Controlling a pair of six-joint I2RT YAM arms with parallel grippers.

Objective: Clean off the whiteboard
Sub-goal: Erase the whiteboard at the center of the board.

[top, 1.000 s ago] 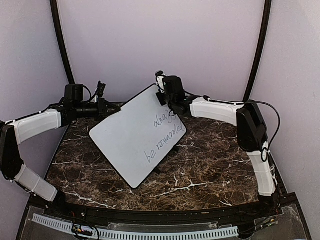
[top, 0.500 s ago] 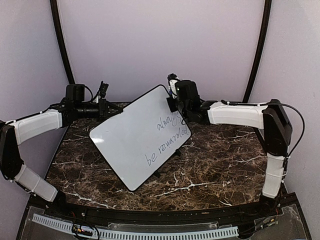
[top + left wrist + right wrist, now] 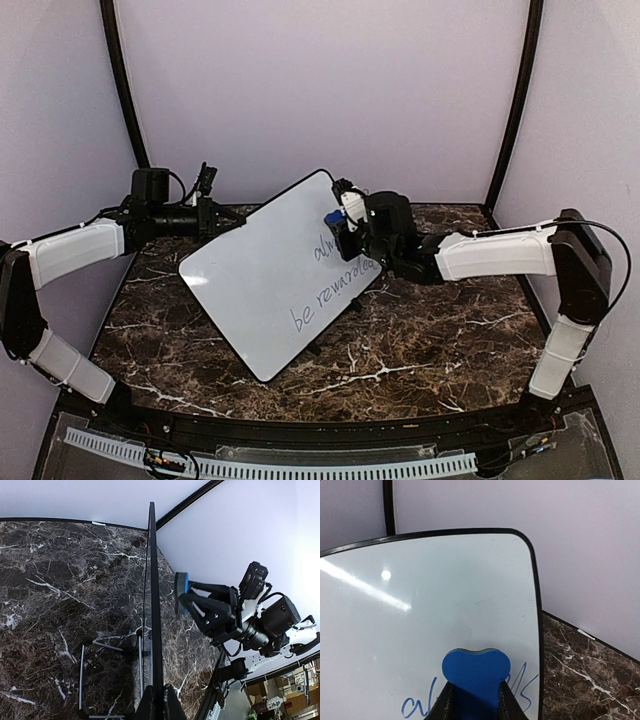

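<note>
Farthest left, clamps the left pincer point(image 3: 214, 216) onto the upper-left edge of the whiteboard point(image 3: 255, 285), fingers pressed together on the thin black rim. Shows this from the left wrist as an edge-on view of the board running straight away from the fingertips. Keeps the board propped at a tilt, spreading rightward and toward the near side from that pincer, with its black feet point(image 3: 100, 645) on the marble table point(image 3: 430, 335). Carries dark handwriting point(image 3: 325, 295) on the half of the board far from the left pincer, just below and beside the right pincer. Further right, pinches a blue eraser point(image 3: 333, 218) in the right pincer point(image 3: 342, 224), one finger on each side of the block, at the board's upper-right corner. Points the eraser's flat face at the board directly ahead of the fingertips; from the left wrist, leaves a narrow gap visible between that face and the board. Hides part of the upper word behind the eraser in the right wrist view, with blue strokes on either side of the fingers. Shows the plain wall point(image 3: 590, 555) beyond the board's rounded corner, past the right pincer.
</note>
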